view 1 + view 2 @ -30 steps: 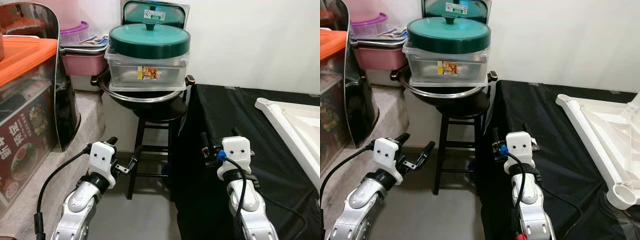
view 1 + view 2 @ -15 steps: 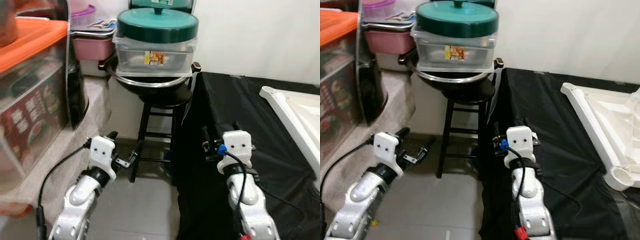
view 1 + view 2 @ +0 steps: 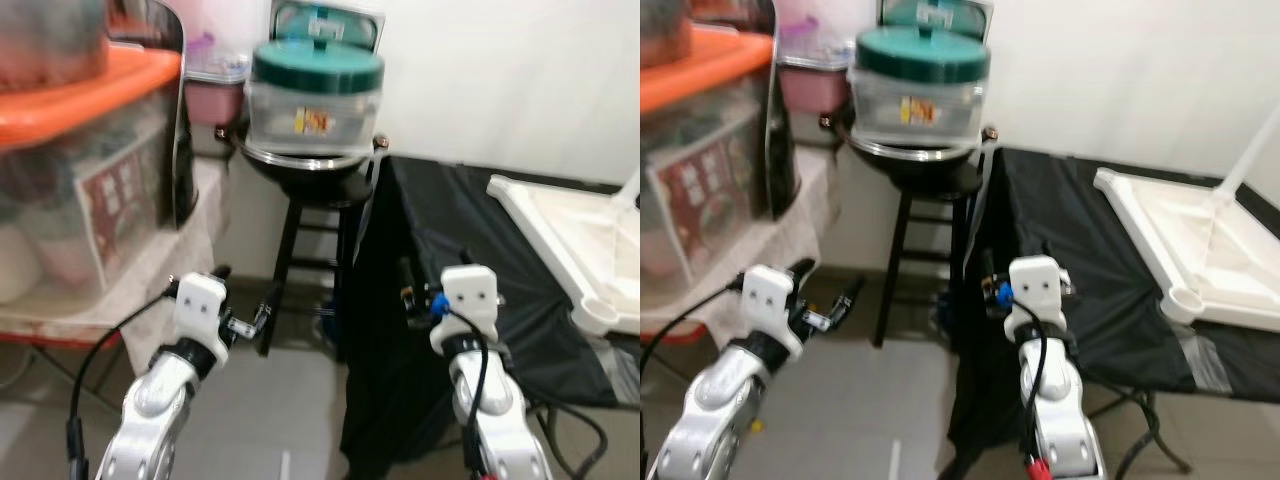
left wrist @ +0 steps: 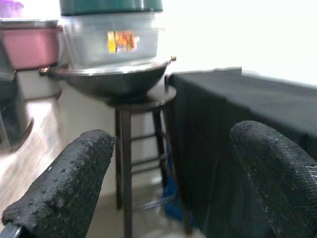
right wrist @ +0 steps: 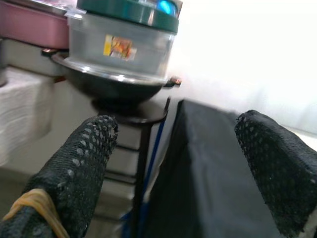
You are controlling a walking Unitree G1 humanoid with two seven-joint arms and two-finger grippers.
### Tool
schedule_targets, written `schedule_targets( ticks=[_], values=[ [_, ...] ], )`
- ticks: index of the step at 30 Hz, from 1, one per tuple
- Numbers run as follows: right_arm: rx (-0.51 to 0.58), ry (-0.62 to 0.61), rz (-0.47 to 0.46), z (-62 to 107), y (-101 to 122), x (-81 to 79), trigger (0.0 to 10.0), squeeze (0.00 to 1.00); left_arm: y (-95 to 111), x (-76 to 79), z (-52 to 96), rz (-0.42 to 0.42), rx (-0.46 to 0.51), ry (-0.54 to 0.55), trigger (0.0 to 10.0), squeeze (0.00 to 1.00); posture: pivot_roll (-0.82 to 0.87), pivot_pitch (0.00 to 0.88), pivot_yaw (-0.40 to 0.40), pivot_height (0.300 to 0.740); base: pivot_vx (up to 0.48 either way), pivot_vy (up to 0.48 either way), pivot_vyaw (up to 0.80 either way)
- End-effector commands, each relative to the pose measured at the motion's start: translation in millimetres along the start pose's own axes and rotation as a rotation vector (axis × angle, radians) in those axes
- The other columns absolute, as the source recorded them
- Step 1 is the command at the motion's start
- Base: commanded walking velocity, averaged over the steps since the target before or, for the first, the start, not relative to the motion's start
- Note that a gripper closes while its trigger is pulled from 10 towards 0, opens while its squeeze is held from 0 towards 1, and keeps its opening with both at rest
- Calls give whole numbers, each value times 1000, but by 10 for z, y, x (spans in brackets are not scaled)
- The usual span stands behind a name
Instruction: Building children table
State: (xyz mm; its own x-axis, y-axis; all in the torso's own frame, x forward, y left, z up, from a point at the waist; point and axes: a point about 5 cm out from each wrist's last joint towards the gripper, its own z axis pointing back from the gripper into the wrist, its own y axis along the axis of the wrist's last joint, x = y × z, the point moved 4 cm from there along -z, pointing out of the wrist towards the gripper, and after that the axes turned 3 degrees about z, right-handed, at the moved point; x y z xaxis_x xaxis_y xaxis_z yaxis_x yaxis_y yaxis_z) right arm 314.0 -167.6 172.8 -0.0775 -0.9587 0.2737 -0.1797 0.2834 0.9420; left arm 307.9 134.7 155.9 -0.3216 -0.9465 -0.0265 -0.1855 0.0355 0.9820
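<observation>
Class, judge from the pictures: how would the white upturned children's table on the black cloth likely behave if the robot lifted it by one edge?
The white table top looks like moulded plastic, so probably stiff and light for its size. It is wide and flat with one leg sticking up, so lifting one edge would likely tilt it awkwardly. Resting on the loose black cloth, it may slide or drag the cloth.

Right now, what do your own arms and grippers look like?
Both arms are silver metal ending in white box-shaped wrist housings. The left gripper and right gripper each carry two long black fingers with a dotted, textured surface. A black cable loops along each arm, with a blue connector at the right wrist.
</observation>
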Motion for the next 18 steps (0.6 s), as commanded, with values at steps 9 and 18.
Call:
schedule_targets(
  ticks=[9,18],
  values=[
    [-5,-6,6,-9,-16,11,10000,0,-5,16,-2,7,-3,-9,10000,0,68,0,-80,740,-140,0,0],
    [-6,-8,4,-19,-20,13,10000,0,4,11,-9,2,-1,-7,10000,0,72,0,-83,740,0,0,0]
  ],
)
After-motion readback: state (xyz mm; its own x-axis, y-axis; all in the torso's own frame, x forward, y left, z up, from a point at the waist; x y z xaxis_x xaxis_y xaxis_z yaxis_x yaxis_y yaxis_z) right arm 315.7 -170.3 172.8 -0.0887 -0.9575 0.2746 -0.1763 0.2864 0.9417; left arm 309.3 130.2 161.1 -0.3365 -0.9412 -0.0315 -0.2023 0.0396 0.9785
